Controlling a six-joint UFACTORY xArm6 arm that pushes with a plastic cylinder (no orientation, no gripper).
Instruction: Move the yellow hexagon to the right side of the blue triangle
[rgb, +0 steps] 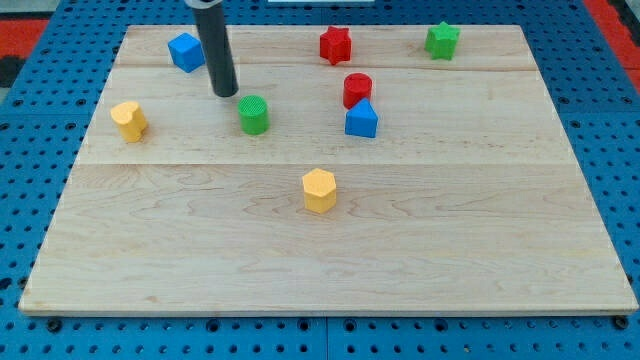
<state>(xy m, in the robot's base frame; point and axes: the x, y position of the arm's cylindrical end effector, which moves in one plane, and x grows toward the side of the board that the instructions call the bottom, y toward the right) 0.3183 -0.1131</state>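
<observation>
The yellow hexagon (319, 189) stands near the middle of the wooden board (480, 230). The blue triangle (361, 119) is above it and slightly to the view's right, touching the red cylinder (357, 89) just above. My tip (225, 94) rests on the board in the upper left part, just left of the green cylinder (254, 114). It is well away from the yellow hexagon, up and to the view's left of it.
A blue cube (186, 51) sits at the upper left, a yellow block (129, 120) near the left edge, a red star-shaped block (335, 44) at top centre, and a green star-shaped block (441, 40) at top right. Blue pegboard surrounds the board.
</observation>
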